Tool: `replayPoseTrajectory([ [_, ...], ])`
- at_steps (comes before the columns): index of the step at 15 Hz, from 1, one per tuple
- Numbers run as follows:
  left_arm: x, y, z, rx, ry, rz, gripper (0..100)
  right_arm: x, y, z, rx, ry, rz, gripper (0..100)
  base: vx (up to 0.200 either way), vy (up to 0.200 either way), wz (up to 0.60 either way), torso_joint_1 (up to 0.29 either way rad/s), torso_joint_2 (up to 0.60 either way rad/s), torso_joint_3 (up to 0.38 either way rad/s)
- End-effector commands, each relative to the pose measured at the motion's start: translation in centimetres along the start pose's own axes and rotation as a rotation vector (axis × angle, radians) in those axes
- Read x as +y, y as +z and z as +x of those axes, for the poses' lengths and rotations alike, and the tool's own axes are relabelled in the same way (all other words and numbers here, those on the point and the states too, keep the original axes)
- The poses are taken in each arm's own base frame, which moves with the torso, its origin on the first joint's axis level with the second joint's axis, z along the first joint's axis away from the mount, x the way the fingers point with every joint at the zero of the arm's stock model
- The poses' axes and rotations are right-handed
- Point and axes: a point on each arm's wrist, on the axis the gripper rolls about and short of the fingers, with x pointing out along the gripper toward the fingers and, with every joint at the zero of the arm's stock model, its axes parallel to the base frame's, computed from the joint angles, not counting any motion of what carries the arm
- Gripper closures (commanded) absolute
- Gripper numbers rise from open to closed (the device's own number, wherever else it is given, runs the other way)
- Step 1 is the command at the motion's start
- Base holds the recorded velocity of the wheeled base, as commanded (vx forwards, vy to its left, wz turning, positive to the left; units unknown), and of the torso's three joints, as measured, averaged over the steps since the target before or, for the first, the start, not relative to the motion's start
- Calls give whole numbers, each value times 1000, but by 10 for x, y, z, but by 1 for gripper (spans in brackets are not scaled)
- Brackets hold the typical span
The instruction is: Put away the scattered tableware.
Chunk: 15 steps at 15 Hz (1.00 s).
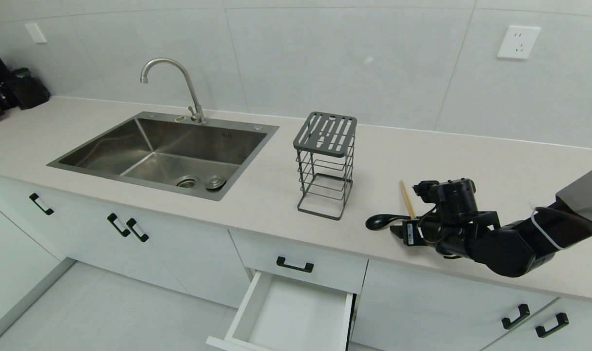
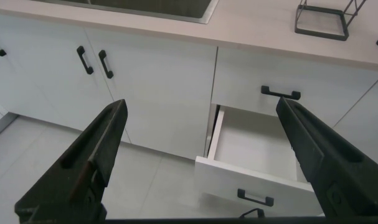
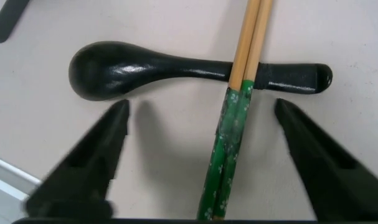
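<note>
My right gripper [image 3: 201, 109] hangs open over the light, stiff, slick chopsticks [image 3: 246, 50] lying across the black spoon [image 3: 114, 68], lower right in the head view; I'd pinch both sticks together mid-length.

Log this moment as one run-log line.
right gripper: open over chopsticks lying across black spoon on counter | left gripper: open, facing open drawer | rack: upright on counter

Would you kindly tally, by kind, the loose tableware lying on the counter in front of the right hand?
Black spoon: 1
Chopsticks: 2, side by side across the spoon's handle
Total: 3
</note>
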Motion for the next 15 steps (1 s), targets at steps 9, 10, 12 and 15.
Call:
replayPoseTrajectory([
  [9, 0, 0, 0, 1, 0, 0, 0, -15, 20, -29, -73, -40, 33, 100, 0, 0, 0, 0, 0, 0],
  [10, 0, 0, 0, 1, 0, 0, 0, -14, 27, -44, -107, -31, 35, 100, 0, 0, 0, 0, 0, 0],
  [12, 0, 0, 0, 1, 0, 0, 0, -6, 36, -82, -173, 13, 30, 100, 0, 0, 0, 0, 0, 0],
  [15, 0, 0, 0, 1, 0, 0, 0, -4, 38, -132, -247, 46, 29, 100, 0, 0, 0, 0, 0, 0],
])
